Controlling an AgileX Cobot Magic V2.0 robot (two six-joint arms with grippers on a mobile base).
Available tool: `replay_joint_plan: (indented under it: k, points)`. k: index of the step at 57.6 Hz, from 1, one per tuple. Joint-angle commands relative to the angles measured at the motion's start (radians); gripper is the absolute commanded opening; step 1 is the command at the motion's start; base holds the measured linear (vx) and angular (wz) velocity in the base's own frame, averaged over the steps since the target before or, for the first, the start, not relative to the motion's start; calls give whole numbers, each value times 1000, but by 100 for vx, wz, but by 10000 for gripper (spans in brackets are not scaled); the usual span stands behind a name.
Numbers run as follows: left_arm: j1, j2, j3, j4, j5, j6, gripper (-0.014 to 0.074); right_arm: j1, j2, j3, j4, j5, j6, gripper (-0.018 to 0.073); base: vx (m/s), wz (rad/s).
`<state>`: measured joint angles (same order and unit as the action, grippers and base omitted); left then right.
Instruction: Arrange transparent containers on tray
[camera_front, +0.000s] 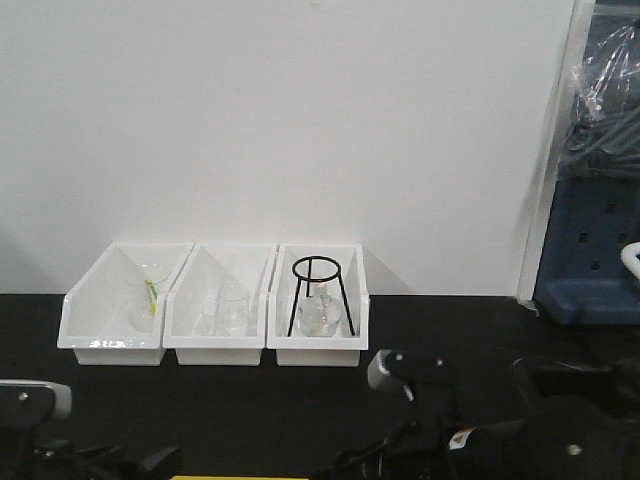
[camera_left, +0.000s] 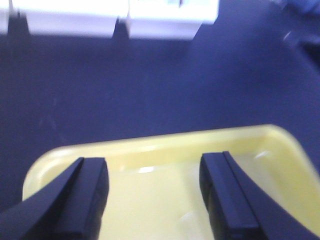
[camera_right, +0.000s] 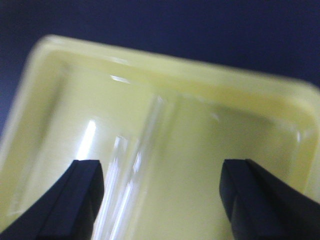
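The left gripper (camera_left: 154, 200) hangs wide open and holding nothing over the yellow tray (camera_left: 165, 142). In the right wrist view, a clear tube lies on the tray floor, between the fingers of the right gripper (camera_right: 160, 200) but left of centre, its jaws spread wide, gripping nothing

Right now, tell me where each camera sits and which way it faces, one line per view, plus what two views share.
Exterior front-facing: mounted high on the robot, facing a white wall and three white bins on a black table; both arms show along the bottom edge.
Left wrist: behind the open left gripper, looking forward over the yellow tray toward the bins.
Right wrist: behind the open right gripper, looking down into the tray, where a clear test tube lies.
Shared: both wrist views show the yellow tray and black table.
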<state>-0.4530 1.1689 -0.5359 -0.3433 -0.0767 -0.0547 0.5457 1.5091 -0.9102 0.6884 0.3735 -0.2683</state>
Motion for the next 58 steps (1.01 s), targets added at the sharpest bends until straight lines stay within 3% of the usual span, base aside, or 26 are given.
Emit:
replay_joint_plan:
  k: [1, 14, 23, 33, 58]
  points:
    - [-7, -116, -28, -3, -58, 6, 512, -6, -160, -28, -24, -34, -59, 494, 0, 0]
    - [-7, -375, -28, -2, -7, 6, 483, -6, -419, -28, -144, -35, -68, 281, 0, 0]
    - [-7, -515, -28, -4, 25, 6, 429, -6, -534, -28, -148, -27, -68, 128, 0, 0]
    - [-7, -587, -28, -4, 25, 6, 388, -6, -594, -28, -148, -25, -68, 22, 0, 0]
    - [0, -586, -28, 6, -9, 20, 361, -6, -602, -28, -148, -26, -68, -13, 0, 0]
